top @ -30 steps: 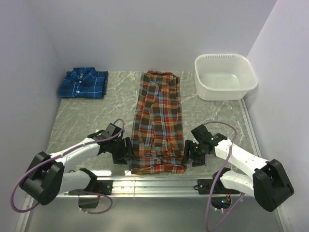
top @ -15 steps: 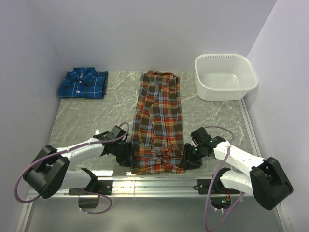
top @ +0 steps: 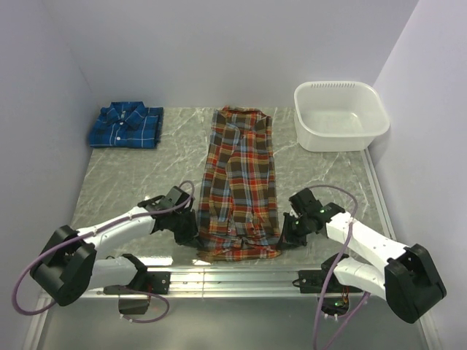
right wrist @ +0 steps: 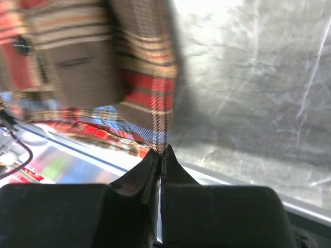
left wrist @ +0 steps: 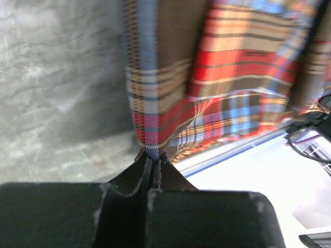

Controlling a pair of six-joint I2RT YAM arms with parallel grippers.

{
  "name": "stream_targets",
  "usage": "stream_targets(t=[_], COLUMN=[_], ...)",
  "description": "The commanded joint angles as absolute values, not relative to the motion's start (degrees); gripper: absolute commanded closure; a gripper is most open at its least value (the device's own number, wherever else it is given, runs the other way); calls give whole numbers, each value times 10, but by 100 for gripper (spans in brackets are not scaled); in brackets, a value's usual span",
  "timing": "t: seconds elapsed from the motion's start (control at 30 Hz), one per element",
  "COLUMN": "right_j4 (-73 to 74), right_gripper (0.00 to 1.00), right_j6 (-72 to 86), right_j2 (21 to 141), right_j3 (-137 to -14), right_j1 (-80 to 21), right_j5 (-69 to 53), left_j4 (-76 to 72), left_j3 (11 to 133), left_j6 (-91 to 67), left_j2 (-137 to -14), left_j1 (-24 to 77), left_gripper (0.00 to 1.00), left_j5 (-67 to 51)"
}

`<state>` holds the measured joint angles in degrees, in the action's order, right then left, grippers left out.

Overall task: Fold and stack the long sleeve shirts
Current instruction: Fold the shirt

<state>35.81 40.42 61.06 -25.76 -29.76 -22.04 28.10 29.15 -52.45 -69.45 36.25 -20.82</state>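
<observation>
Top external: red-orange plaid shirt [top: 241, 182] lies flat between the pincers, stretching away from them. Clamped tight on its near hem corners: left pincer [top: 194, 233], right pincer [top: 282, 235]. Flannel looks light and limp, so corner holds suit it. Folded blue shirt [top: 125, 125] sits far beyond left pincer.

Soft, even overhead light fills the top view, which is sharp from edge to edge. The marbled desk [top: 109, 182] carries only faint shadows beside the arms, and the metal rail [top: 241, 275] at its near edge catches a pale glare. In the left wrist view the red-orange plaid shirt [left wrist: 232, 67] is blurred close to the lens, the lower right corner burns out white, and the left pincer [left wrist: 153, 165] reads near-black. The right wrist view shows soft-focus cloth casting a grey shadow, a blown highlight at top centre, and the right pincer [right wrist: 161, 157] underexposed.
</observation>
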Motion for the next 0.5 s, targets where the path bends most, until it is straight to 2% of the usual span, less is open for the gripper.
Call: stream_targets(t=[0.0,0.3,0.47], right_j4=[405,422,385], right_gripper=[100,100,100], right_j6=[381,358,343], right_j2=[590,628,688], right_j3=[-324,-444,-494], right_j1=[-301,-281,-260], right_j5=[-197,-154,-149], left_j4=[324,343,311], left_j3=[351,467,510], left_j6=[-505,-473,-442], left_j2=[-671,-715,-766], left_j1=[364,342,272], left_gripper=[99,100,99], left_j5=[-184,-121,-106])
